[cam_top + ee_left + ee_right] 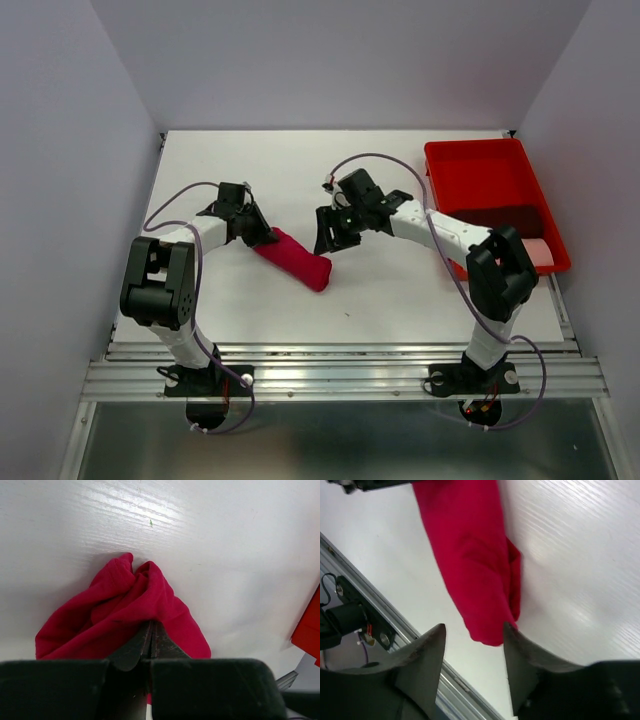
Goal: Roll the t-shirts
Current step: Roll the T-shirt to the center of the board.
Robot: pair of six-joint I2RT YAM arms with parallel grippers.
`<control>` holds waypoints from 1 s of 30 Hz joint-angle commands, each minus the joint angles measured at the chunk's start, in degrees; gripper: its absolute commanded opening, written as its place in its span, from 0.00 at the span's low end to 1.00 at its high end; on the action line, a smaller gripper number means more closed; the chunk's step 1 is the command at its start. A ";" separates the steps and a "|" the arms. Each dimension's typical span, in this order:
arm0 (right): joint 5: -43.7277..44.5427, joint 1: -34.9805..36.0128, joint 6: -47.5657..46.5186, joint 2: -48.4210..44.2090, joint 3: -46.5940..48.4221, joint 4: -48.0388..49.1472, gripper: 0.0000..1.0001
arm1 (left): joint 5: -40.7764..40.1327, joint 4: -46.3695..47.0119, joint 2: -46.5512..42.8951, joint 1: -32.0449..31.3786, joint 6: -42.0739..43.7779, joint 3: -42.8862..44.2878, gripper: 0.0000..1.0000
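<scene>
The t-shirt (pixel 295 258), the crimson one, lies on the table (pixel 400 300) as a tight roll between the 2 arms. Its long axis runs on a slant, from the far-left end down to the near-right end. The left claw (pixel 262 236) is pinched shut on the cloth at the far-left end; its wrist view shows the tips (pixel 151 627) buried in the bunched folds. The right claw (pixel 325 242) stands open and holds nothing, with the near-right end of the roll just ahead of its spread tips (pixel 474 626). I judge it to be clear of the cloth. The right forearm reaches in low from the tray (pixel 436 160) side, wrist angled down toward the roll. 2 more shirts seem to lie in that tray.
</scene>
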 commanded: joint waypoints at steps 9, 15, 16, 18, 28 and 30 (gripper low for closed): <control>5.23 6.83 10.93 5.98 7.64 12.27 0.08 | -1.44 0.56 -0.41 -0.07 0.86 -0.08 0.04; 7.50 6.83 20.43 10.38 3.88 22.20 0.02 | -1.62 0.21 -0.32 -0.07 1.12 -0.17 0.04; 8.03 6.83 22.87 10.91 2.99 23.10 0.02 | -1.70 0.12 -0.23 -0.15 1.12 -0.17 0.04; 9.95 7.35 24.64 12.40 0.36 23.99 0.01 | -1.62 0.04 0.12 -0.07 1.21 -0.08 0.04; 14.18 7.36 24.48 8.20 -13.45 25.13 0.01 | -1.88 0.03 1.35 -0.07 1.30 -0.34 0.04; 15.06 7.36 23.87 7.23 -13.90 24.08 0.01 | -1.70 0.30 1.62 -0.07 1.12 -0.69 0.04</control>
